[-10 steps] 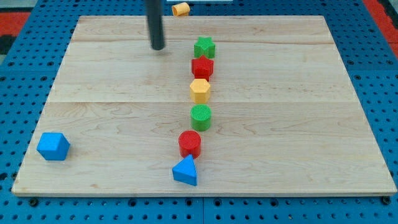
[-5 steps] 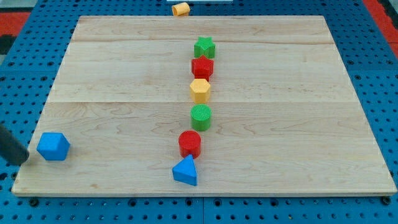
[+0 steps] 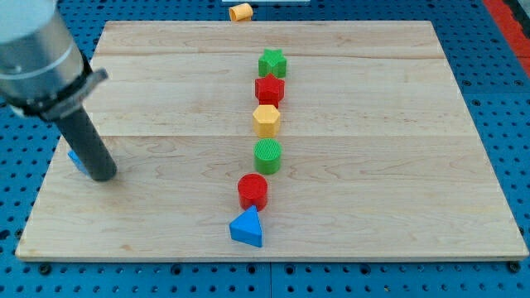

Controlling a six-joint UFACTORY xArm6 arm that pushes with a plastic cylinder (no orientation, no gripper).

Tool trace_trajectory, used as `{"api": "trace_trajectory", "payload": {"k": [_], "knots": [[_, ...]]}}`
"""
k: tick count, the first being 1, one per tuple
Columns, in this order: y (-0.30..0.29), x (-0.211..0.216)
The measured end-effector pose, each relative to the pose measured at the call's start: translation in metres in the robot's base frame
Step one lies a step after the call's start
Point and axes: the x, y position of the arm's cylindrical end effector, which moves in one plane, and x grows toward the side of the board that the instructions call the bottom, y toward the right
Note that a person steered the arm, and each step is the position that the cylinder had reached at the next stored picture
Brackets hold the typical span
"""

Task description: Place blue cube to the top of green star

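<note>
The blue cube [image 3: 76,158] lies near the board's left edge, mostly hidden behind my rod. My tip [image 3: 103,175] rests on the board just right of and below the cube, touching or nearly touching it. The green star [image 3: 272,62] sits at the top of a column of blocks in the middle of the board, far to the right of and above the cube.
Below the green star run a red block [image 3: 269,88], a yellow hexagonal block [image 3: 266,120], a green cylinder [image 3: 267,156], a red cylinder [image 3: 252,191] and a blue triangular block [image 3: 247,228]. An orange cylinder [image 3: 241,12] lies off the wooden board [image 3: 397,165], at the view's top.
My rod swept from the top middle to the lower left edge, then up beside the blue cube. The cube moved up from the lower left corner. The column did not move.
</note>
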Motion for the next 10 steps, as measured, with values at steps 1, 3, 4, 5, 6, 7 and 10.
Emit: {"api": "trace_trajectory", "payload": {"k": [1,3,4,5,6,7,10], "knots": [[-0.033,0.008],[-0.051,-0.039],[-0.041,-0.078],[0.005,-0.093],[0.046,-0.125],[0.042,-0.166],[0.013,-0.189]]}}
